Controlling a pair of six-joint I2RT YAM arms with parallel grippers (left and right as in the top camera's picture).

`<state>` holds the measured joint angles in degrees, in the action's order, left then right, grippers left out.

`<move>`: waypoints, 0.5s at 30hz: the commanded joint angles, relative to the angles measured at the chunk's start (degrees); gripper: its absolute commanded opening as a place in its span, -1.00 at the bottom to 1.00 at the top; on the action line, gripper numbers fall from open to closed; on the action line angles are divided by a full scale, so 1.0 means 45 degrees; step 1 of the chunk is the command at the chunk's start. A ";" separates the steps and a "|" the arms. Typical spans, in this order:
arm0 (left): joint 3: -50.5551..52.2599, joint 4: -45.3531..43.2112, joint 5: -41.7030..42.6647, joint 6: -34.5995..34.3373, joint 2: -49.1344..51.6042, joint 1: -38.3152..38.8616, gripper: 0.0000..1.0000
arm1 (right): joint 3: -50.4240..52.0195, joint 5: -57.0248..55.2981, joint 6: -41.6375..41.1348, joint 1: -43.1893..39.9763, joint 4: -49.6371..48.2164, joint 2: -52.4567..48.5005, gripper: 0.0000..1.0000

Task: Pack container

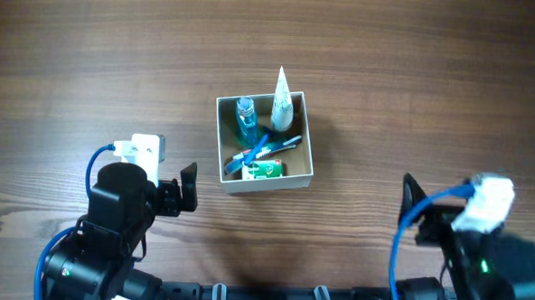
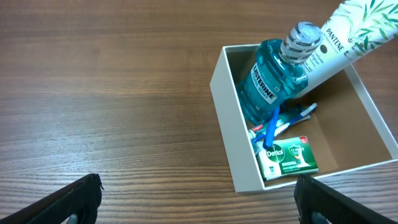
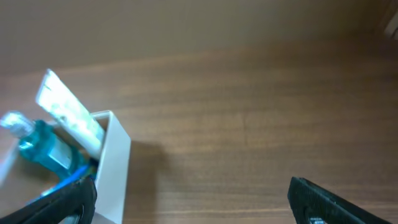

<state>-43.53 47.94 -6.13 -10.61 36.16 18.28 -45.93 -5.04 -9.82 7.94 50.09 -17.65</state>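
Observation:
The container (image 1: 266,183), a small white box with a tan inside, stands mid-table. It holds a blue mouthwash bottle (image 1: 244,117), a white tube (image 1: 281,101) sticking out over the far rim, a blue toothbrush (image 1: 266,148) and a green soap box (image 1: 265,171). My left gripper (image 1: 182,193) is open and empty, near-left of the box. The left wrist view shows its fingers (image 2: 199,208) apart, with the container (image 2: 227,130), bottle (image 2: 270,81), tube (image 2: 348,31) and soap (image 2: 287,158) ahead. My right gripper (image 1: 417,215) is open and empty (image 3: 196,205), to the right of the container (image 3: 115,168).
The wooden table (image 1: 433,85) surrounds the box. Blue cables (image 1: 95,161) loop from both arms near the front edge.

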 commanded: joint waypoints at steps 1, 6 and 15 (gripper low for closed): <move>0.0053 -0.0034 0.0063 0.0170 0.0000 0.0068 0.99 | 0.0704 -0.0272 -0.0146 0.0019 0.0053 0.1967 0.99; 0.0053 -0.0034 0.0063 0.0170 0.0000 0.0068 1.00 | 0.2715 -0.0257 -0.0155 0.0015 -0.1171 0.3871 0.99; 0.0053 -0.0034 0.0063 0.0170 0.0000 0.0068 0.99 | 0.7368 -0.0330 0.0199 -0.0034 -0.9515 0.3842 0.99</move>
<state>-43.46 47.97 -6.13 -10.61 36.21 18.28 -19.86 -5.30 -9.76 7.94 16.78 -1.13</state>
